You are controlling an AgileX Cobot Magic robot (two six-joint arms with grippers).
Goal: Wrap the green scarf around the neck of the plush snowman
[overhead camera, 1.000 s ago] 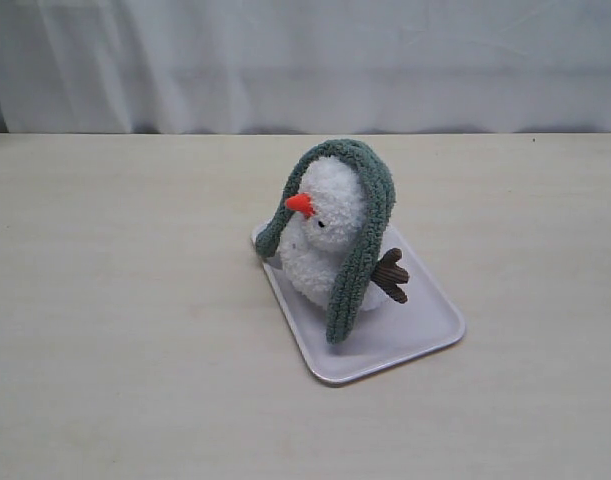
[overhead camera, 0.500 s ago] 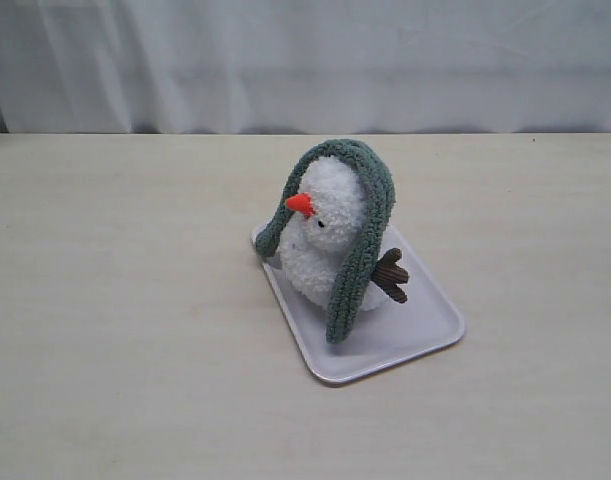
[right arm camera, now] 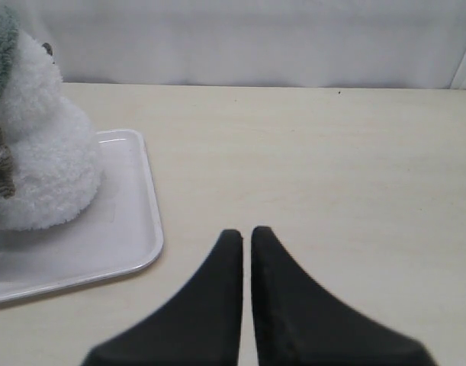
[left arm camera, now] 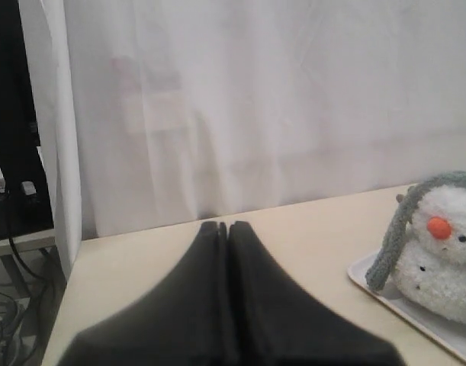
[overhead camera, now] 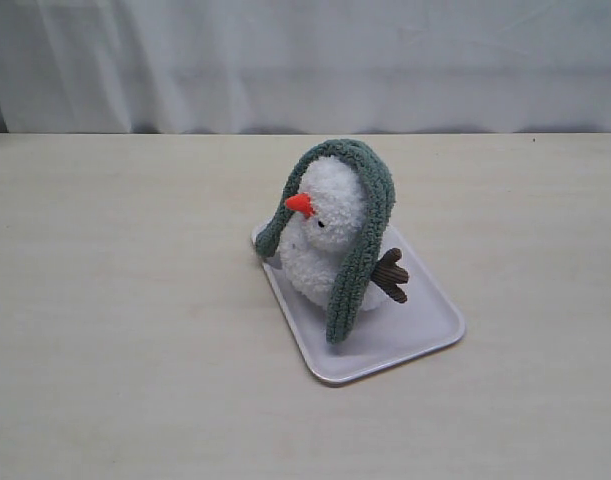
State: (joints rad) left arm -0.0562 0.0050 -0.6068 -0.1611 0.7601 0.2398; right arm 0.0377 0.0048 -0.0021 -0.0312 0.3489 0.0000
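Pale wooden table with a white curtain hanging behind it, pretty plain setup. Near the middle sits a white rectangular tray, turned at an angle to the table edge, and the snowman is standing upright on it. In the exterior view his orange nose points off to the left, and one brown twig arm sticks out on the right side.

So the scarf is on him, but it's draped over the top of his head like a hood rather than sitting at the neck. One end hangs down past his face on the left and reaches about the corner of the tray. The other end runs down his right side in front of the twig arm and stops just above the tray floor. The neck itself looks bare from the front.

Neither arm shows up in the exterior view. The left gripper has its two black fingers pressed together with nothing between them, over the table and well apart from the snowman. The right gripper is closed up and empty too, over bare table near the tray's rim, not touching anything.
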